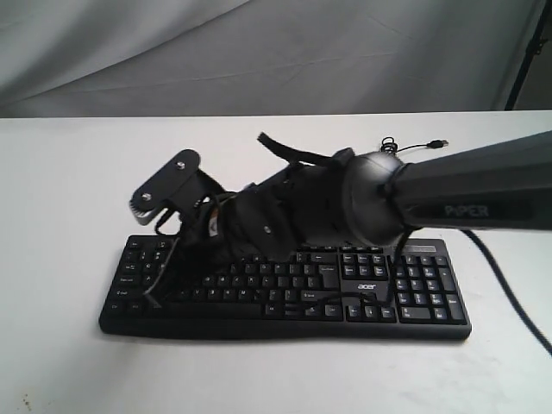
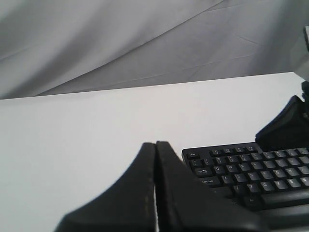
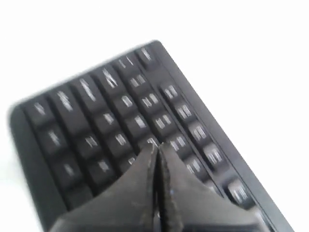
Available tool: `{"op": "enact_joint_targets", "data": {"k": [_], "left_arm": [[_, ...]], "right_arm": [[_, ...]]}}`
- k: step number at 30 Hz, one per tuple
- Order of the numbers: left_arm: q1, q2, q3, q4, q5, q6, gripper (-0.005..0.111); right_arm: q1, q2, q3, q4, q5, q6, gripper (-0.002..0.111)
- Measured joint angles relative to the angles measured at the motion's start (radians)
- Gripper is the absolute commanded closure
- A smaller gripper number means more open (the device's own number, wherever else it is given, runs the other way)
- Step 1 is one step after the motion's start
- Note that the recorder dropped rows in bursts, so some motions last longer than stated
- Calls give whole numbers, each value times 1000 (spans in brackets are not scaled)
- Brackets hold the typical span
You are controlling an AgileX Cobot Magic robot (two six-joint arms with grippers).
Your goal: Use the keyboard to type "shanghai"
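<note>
The black keyboard (image 1: 379, 321) lies across the white table (image 1: 69, 172), with its acer logo on the right half. My right arm reaches in from the right over the keyboard's left half. In the right wrist view the right gripper (image 3: 156, 145) is shut with nothing in it, its tips just above or on the blurred keys of the keyboard (image 3: 87, 121); contact cannot be told. The left gripper (image 2: 155, 143) is shut and empty, well above bare table beside the left end of the keyboard (image 2: 251, 171). It does not show in the exterior view.
The keyboard's thin USB cable (image 1: 414, 147) curls on the table behind the right arm (image 1: 483, 185). A black cable (image 1: 509, 293) runs off the table at the right. Grey cloth (image 1: 259, 52) hangs behind the table's far edge.
</note>
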Motion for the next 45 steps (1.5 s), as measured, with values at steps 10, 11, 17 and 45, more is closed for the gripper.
{"op": "enact_joint_targets", "data": {"k": [10, 11, 17, 45], "left_arm": [[0, 0, 0, 0, 0, 0, 107], [0, 0, 0, 0, 0, 0, 107], [0, 0, 0, 0, 0, 0, 107], [0, 0, 0, 0, 0, 0, 107]], "right_arm": [[49, 172, -244, 0, 119, -2, 108], [50, 177, -249, 0, 119, -2, 108], [55, 190, -258, 0, 119, -2, 108], [55, 228, -259, 0, 85, 2, 108]]}}
